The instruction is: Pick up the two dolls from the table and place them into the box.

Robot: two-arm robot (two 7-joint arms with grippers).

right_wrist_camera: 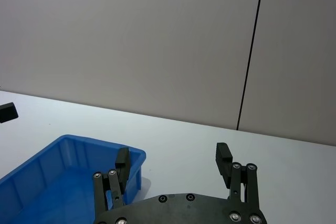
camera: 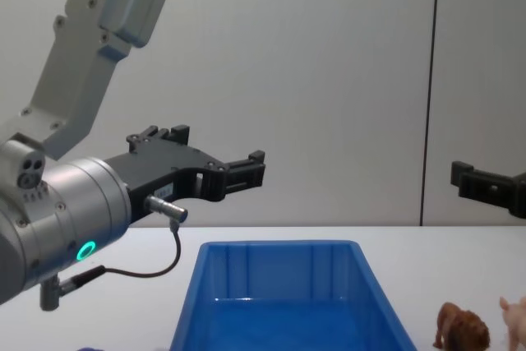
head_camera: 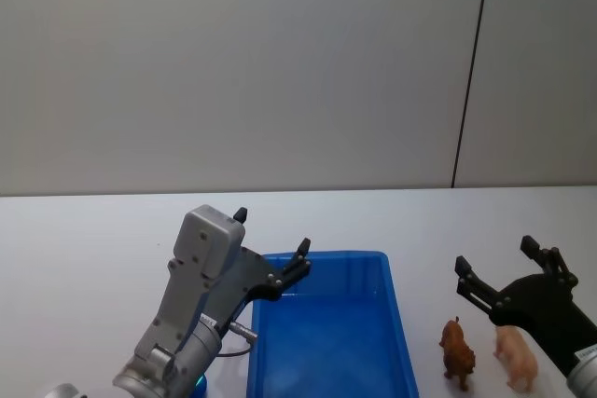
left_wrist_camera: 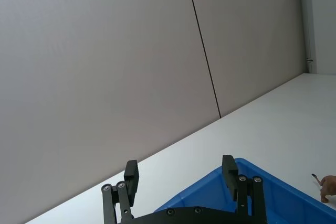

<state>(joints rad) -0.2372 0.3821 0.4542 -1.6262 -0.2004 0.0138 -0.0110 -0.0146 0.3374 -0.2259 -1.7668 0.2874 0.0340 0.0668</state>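
Above the 11 o'clock corner of the blue box (head_camera: 326, 256), my left pincer (head_camera: 271, 231) hangs in the air with its fingers spread wide. At the box's 3 o'clock, on the white table (head_camera: 93, 249), the brown doll (head_camera: 457, 351) stands just beside the rim. The pink doll (head_camera: 516, 353) stands at the brown doll's 3 o'clock, apart from it. My right pincer (head_camera: 494, 253) hovers at their 12 o'clock, fingers likewise apart.
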